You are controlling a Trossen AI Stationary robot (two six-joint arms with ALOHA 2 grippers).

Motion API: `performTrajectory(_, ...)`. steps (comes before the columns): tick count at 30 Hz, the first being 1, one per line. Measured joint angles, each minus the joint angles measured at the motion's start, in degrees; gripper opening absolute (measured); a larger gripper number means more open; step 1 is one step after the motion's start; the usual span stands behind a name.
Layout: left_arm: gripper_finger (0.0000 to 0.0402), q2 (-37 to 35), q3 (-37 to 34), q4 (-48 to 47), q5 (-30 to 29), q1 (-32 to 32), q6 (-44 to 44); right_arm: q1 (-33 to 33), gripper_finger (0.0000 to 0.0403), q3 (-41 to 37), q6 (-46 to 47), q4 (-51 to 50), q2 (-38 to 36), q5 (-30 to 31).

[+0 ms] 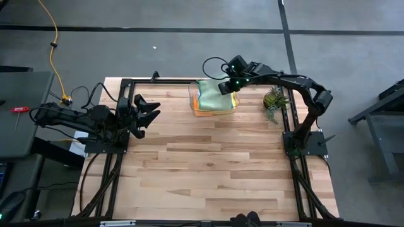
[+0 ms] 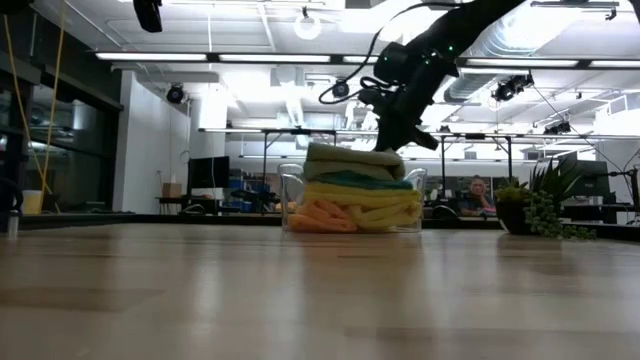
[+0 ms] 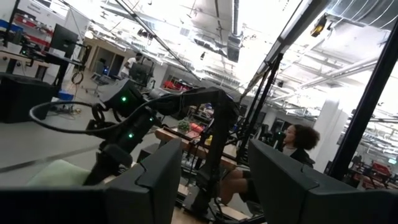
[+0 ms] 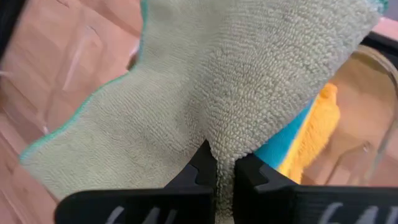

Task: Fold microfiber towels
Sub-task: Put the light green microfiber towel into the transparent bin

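Light-green microfiber towel [image 4: 205, 93] clamped between the two dark fingers of the right gripper [image 4: 225, 171]; fingers pressed together on a pinched fold of the cloth, towel edge spreading out on both sides of the pinch. Lying on top of the stack inside the clear plastic bin [image 1: 192, 101], at the far edge of the table [image 1: 208, 170]. Beneath it, in order downward per the low view: teal-blue towel [image 2: 355, 180], yellow towels [image 2: 365, 200], orange towel [image 2: 322, 215] at the bin floor. Stack rising above the bin rim.

Right arm [image 1: 303, 94] reaching from its base at the table's right side, bending at the elbow, extending across toward the bin, gripper descending onto the stack from above and pointing steeply downward in the low view.

Left gripper [image 1: 146, 113] hovering at the table's left side, well apart from the bin, fingers standing partly open, holding nothing. Left arm [image 1: 69, 118] folded, its gripper held high above the table.

Small potted plant [image 1: 274, 101] standing just beside the bin, on its right. Seated person [image 2: 478, 197] visible in the room beyond the table.
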Motion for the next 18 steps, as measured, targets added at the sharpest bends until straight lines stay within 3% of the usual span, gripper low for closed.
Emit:
performTrajectory(9,0.0175,0.0,0.0,0.32,-0.72,-0.02,-0.17,1.26,0.0018,0.0,3.12,0.26,2.09,1.5)
performTrajectory(18,0.0175,0.02,0.0,0.46,-0.85,-0.02,-0.17,1.36,0.014,1.37,2.46,-4.18,2.88,7.42)
